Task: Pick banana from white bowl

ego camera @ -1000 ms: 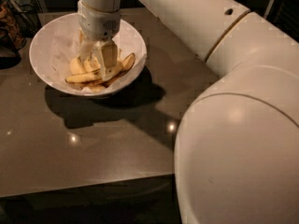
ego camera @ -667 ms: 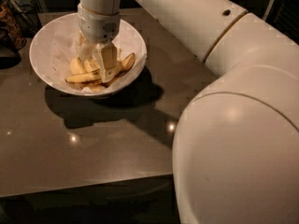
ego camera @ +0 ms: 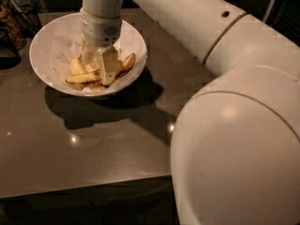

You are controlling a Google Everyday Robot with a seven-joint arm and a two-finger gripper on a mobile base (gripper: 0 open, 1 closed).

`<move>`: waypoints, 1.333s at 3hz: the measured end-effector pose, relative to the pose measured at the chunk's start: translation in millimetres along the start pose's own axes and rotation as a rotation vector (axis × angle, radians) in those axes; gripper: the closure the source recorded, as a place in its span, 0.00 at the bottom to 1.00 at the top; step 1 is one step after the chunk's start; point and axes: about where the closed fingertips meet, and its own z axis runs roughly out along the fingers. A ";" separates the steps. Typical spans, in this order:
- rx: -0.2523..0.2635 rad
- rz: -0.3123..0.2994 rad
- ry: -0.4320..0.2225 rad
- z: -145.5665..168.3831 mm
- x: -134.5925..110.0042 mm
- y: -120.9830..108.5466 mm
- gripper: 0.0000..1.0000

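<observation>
Inside the white bowl [ego camera: 51,46], our tool [ego camera: 97,64] sat at the banana [ego camera: 82,78]; we could not tell its grip, and lifting was left.

One wide round white bowl [ego camera: 47,39], upper left of the frame; at least three pale yellow speckled bananas [ego camera: 82,78] inside; one cream two-finger gripper [ego camera: 98,63] among them; one dark glossy table [ego camera: 93,149].

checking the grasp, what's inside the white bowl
Several bananas lie in the white bowl, with the hand down among them. Whatever sits beneath the hand is covered.
</observation>
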 end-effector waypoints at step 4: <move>-0.040 0.026 -0.025 20.4 14.2 3.9 0.41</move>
